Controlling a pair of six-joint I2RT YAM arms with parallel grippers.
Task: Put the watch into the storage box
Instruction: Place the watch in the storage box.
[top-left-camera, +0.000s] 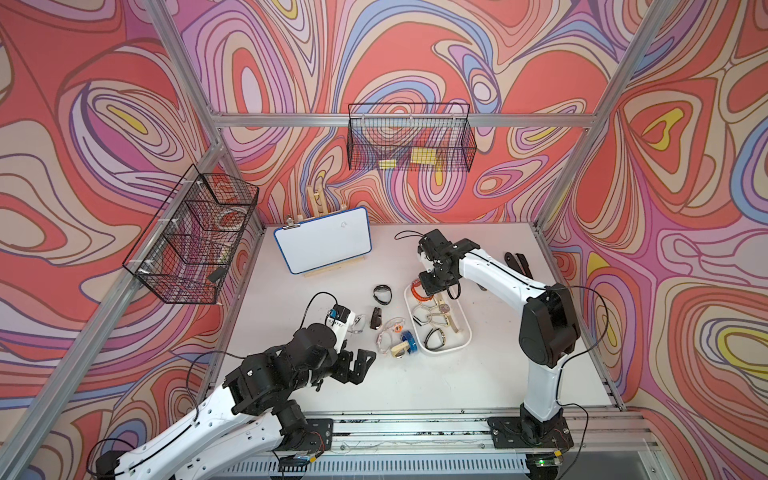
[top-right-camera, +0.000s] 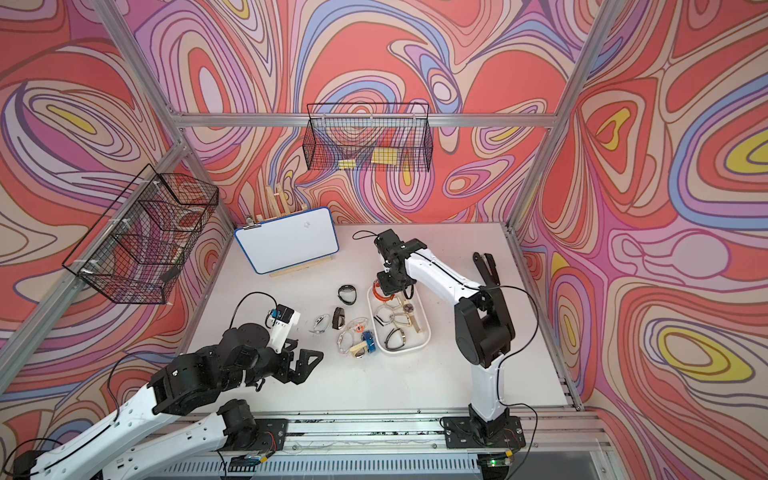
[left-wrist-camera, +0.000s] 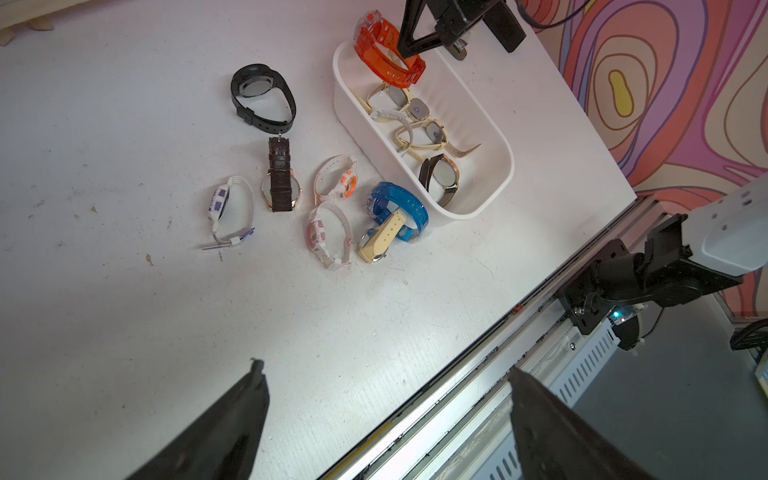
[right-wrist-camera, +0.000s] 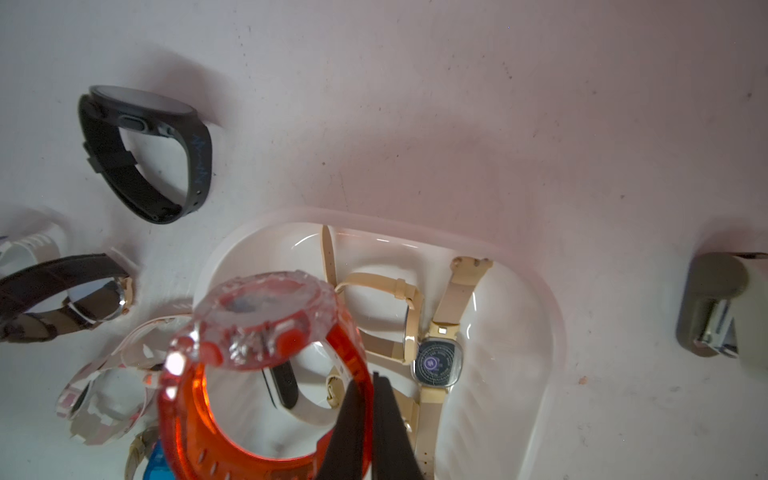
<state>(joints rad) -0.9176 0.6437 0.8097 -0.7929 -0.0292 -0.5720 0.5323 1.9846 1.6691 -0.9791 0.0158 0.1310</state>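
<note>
One right tool (left-wrist-camera: 409, 48), pointing down, pinches orange watch (left-wrist-camera: 376, 58) above storage box (left-wrist-camera: 486, 199); left tool (top-left-camera: 361, 365) hovers wide.

Swirling red-pink walls (top-left-camera: 415, 62), white tabletop (top-left-camera: 415, 382)

Translucent orange watch (right-wrist-camera: 191, 415), white storage box (left-wrist-camera: 496, 174), white bench (left-wrist-camera: 124, 166), translucent blue watch (left-wrist-camera: 409, 203), black watch (left-wrist-camera: 254, 85), walls (top-left-camera: 415, 54) swirled red, pink, lilac.
</note>
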